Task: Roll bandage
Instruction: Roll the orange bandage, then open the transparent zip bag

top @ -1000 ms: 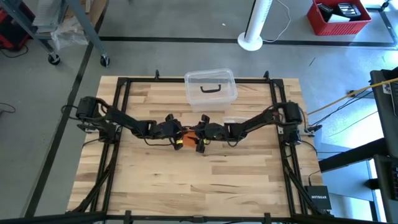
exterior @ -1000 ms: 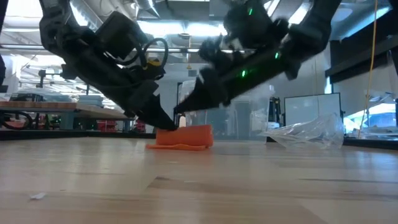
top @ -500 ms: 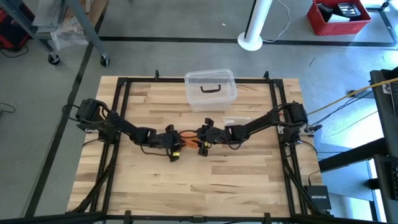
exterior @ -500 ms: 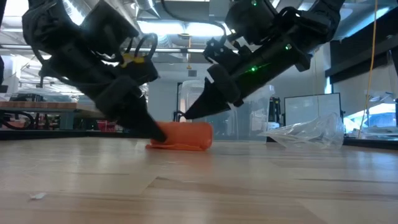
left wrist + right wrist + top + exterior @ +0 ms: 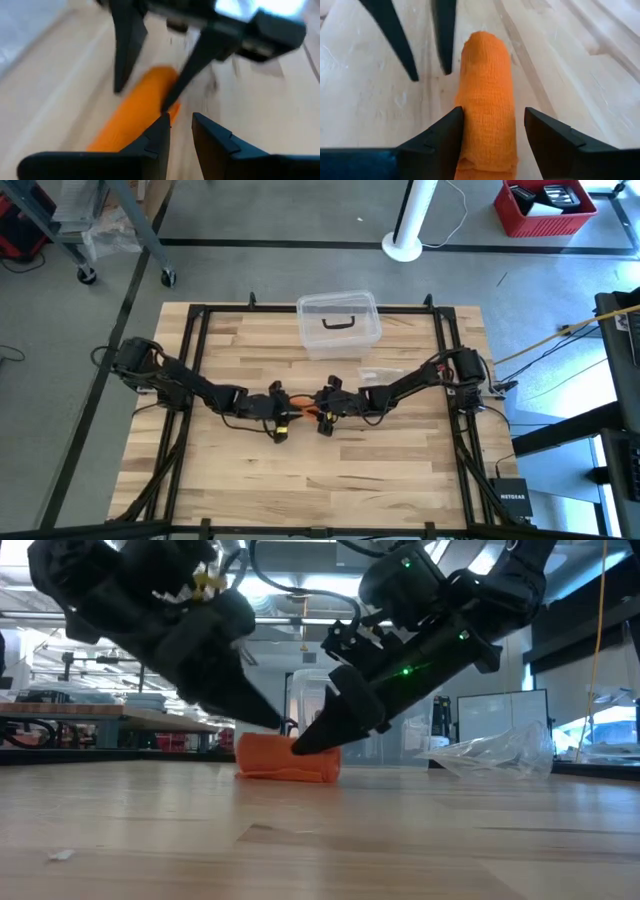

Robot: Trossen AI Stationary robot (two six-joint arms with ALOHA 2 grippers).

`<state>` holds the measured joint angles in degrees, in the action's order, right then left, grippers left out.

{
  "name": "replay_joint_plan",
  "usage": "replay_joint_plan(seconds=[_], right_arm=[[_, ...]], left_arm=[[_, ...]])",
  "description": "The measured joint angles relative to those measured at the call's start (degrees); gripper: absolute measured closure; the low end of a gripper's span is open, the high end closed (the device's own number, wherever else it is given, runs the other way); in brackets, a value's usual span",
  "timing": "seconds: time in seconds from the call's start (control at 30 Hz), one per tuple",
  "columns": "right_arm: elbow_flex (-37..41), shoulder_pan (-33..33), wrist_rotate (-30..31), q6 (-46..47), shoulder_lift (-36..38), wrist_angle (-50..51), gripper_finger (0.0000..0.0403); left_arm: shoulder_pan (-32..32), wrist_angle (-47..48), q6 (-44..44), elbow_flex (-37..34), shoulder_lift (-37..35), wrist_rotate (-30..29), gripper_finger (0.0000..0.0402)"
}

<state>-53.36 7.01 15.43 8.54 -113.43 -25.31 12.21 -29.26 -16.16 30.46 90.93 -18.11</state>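
Right gripper [image 5: 492, 131] sits spread around the orange bandage roll [image 5: 486, 97], left gripper [image 5: 181, 131] nearly together beside it, so I'd squeeze evenly.

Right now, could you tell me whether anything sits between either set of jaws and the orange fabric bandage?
Nothing visible does. The rolled orange fabric bandage already lies between the right gripper's open jaws, and the left gripper, jaws slightly apart, is right beside it. The clear plastic box with black handle and the clear plastic wrapper lie well aside.

Clear box [image 5: 339, 323] stands behind; bare table [image 5: 330, 480] lies in front.
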Motion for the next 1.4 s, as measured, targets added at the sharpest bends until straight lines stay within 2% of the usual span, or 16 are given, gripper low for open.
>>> replay_joint_plan(seconds=[0.17,0.37,0.7,0.97,1.1,1.23,1.4], right_arm=[[0.0,0.6,0.0,-1.3,-0.1,-1.8,0.0189],[0.1,0.9,0.0,-1.3,-0.1,-1.5,0.0189],[0.1,1.3,-1.8,-1.3,6.0,-1.8,0.0189],[0.1,1.3,-2.5,-1.3,5.8,-1.3,0.0189],[0.1,1.3,-2.9,-1.3,5.4,-1.1,0.0189],[0.1,1.2,-3.0,-1.4,5.4,-1.1,0.0189],[0.1,1.3,-3.5,-1.4,6.3,0.1,0.0189]], left_arm=[[-1.3,0.8,3.2,0.4,-0.7,-3.9,0.0328],[-2.9,3.4,0.6,0.5,2.5,-3.4,0.0328],[1.4,3.7,-3.8,0.5,6.6,-3.2,0.0328],[5.6,4.2,-4.8,0.3,7.0,-3.1,0.0328],[6.3,4.7,-3.1,0.7,5.6,-3.1,0.0328],[6.3,5.5,-1.3,1.8,0.9,-3.4,0.0328],[6.3,13.7,-0.3,2.7,-7.2,-3.9,0.0328]])
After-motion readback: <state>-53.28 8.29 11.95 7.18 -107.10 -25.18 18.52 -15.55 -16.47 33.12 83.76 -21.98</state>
